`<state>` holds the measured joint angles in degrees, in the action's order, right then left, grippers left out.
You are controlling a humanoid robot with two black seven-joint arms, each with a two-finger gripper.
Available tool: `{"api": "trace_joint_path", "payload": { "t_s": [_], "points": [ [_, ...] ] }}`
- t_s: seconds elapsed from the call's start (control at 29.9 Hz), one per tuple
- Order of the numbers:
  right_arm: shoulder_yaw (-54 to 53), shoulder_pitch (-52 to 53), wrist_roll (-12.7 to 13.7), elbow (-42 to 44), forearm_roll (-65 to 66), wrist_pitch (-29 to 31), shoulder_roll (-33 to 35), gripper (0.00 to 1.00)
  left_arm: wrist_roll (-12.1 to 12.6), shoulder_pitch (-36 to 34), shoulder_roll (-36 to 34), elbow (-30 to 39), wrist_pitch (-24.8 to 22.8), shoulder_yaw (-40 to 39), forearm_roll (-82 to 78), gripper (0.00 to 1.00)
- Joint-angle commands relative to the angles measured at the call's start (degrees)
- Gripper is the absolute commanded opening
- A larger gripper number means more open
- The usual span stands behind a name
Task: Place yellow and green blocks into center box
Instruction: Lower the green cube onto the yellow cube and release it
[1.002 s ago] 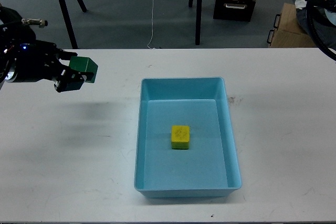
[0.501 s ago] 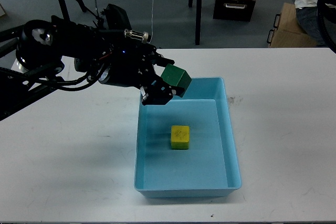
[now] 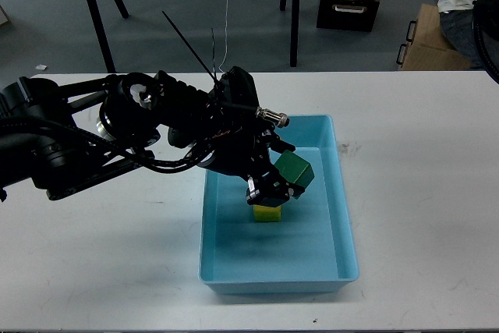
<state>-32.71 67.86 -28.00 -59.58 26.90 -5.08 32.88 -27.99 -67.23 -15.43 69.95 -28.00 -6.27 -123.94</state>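
The left gripper [image 3: 274, 185] is clamped on the green block [image 3: 294, 171], held over the middle of the light-blue center box [image 3: 341, 193] at frame center — right above the yellow block [image 3: 267, 213] lying inside. Final drop, I'd say: shift aside, then let go.

No legible text, no labels, no brands, no numbers anywhere in view, nothing readable on blocks, tray, table or background boxes
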Motion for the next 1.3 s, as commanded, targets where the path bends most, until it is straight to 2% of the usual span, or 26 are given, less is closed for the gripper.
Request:
{"api": "trace_joint_path", "payload": {
  "t_s": [0.0, 0.27, 0.4, 0.7, 0.8, 1.14, 1.27],
  "points": [
    [0.0, 0.0, 0.0, 0.0, 0.0, 0.0, 0.0, 0.99, 0.0, 0.5, 0.3, -1.9, 0.0, 0.2, -0.8, 0.42],
    [0.0, 0.0, 0.0, -0.1, 0.0, 0.0, 0.0, 0.99, 0.0, 0.8, 0.2, -2.3, 0.0, 0.3, -0.6, 0.47],
    [0.0, 0.0, 0.0, -0.1, 0.0, 0.0, 0.0, 0.99, 0.0, 2.3, 0.2, -2.3, 0.0, 0.3, -0.7, 0.6],
    [0.0, 0.0, 0.0, -0.1, 0.0, 0.0, -0.1, 0.99, 0.0, 3.1, 0.0, -2.3, 0.0, 0.0, 0.0, 0.81],
    [0.0, 0.0, 0.0, -0.1, 0.1, 0.0, -0.1, 0.99, 0.0, 3.1, 0.0, -2.3, 0.0, -0.5, 0.5, 0.96],
    [0.1, -0.1, 0.0, -0.1, 0.0, 0.0, -0.1, 0.99, 0.0, 2.6, -0.8, -1.5, 0.0, -1.0, 1.5, 1.0],
    [0.6, -0.3, 0.0, -0.7, 0.1, 0.4, -0.1, 0.99, 0.0, 2.2, -3.2, -0.3, 0.0, -2.9, 7.9, 1.0]
  ]
}}
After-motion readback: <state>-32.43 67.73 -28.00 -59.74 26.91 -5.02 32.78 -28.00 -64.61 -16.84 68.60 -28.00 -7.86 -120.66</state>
